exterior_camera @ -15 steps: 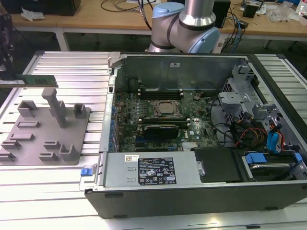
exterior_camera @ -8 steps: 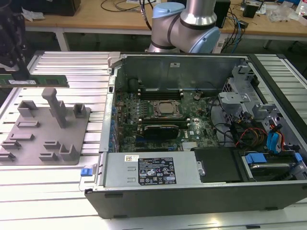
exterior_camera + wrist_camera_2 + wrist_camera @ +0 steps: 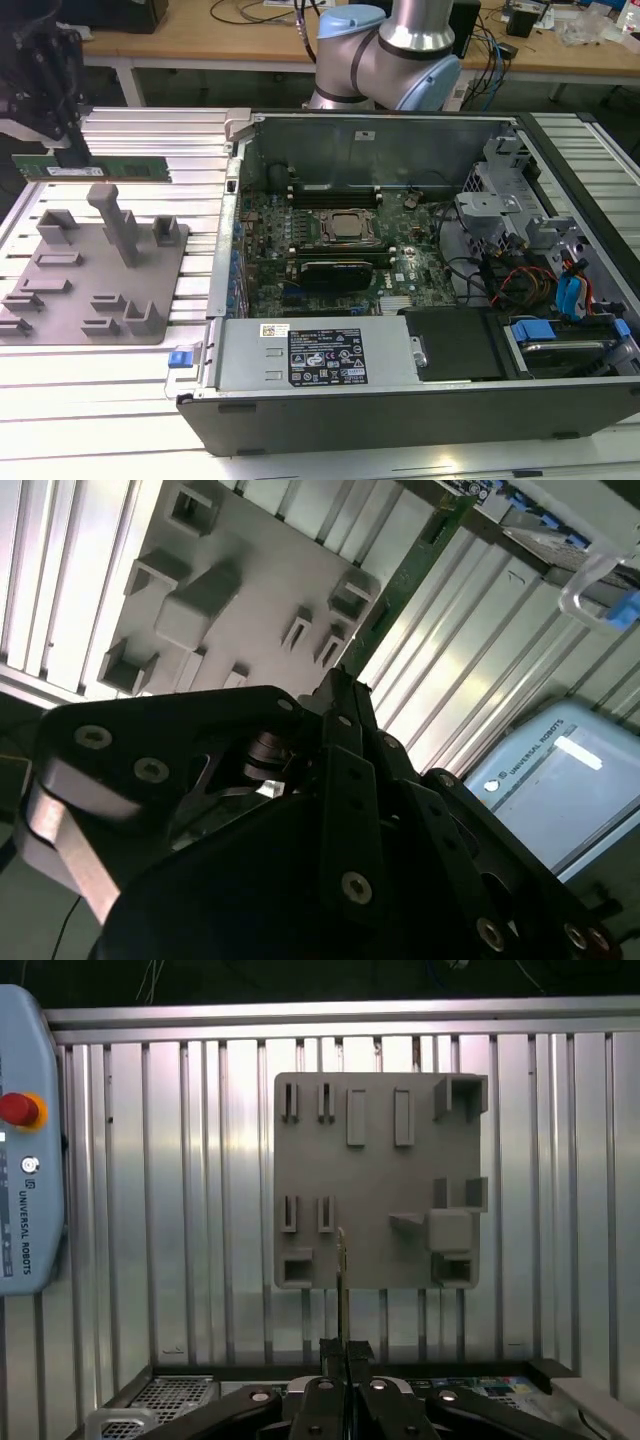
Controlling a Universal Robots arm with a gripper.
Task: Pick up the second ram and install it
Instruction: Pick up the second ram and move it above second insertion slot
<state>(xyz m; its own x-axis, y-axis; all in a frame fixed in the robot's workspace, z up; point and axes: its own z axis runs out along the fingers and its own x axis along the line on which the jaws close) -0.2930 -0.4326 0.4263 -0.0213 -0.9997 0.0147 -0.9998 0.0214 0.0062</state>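
At the exterior view's upper left: gripper (image 3: 76, 150), black, fingers pressed together on the top edge of the second ram (image 3: 110, 169), a little left of its middle.

- Gripper, in both wrist views: the fingers (image 3: 345, 1352) (image 3: 340, 695) meet on the board's thin edge.
- Second ram: long green stick, held level and clear of everything below, with a pale sticker just below the fingers. It is seen edge-on in the first wrist view (image 3: 342, 1270) and as a green strip running away from the fingers in the second wrist view (image 3: 415, 570).
- Grey holder tray (image 3: 100, 280): lies flat just below the ram and carries raised blocks, slots and one tall post. It also shows in both wrist views (image 3: 380, 1185) (image 3: 260, 590).
- Ribbed metal table (image 3: 120, 400): bears the tray and the case.
- Open computer case (image 3: 400, 410): stands at the exterior view's right of the tray and well apart from the ram.
- Motherboard (image 3: 400, 215): lies inside the case, with the CPU socket (image 3: 350, 228) near its middle and a black expansion card (image 3: 345, 272) just in front of the socket.
- Arm base (image 3: 390, 45): grey and blue, behind the case.
- Teach pendant (image 3: 25, 1160): lies on the table beside the tray, with a red button (image 3: 18, 1108).
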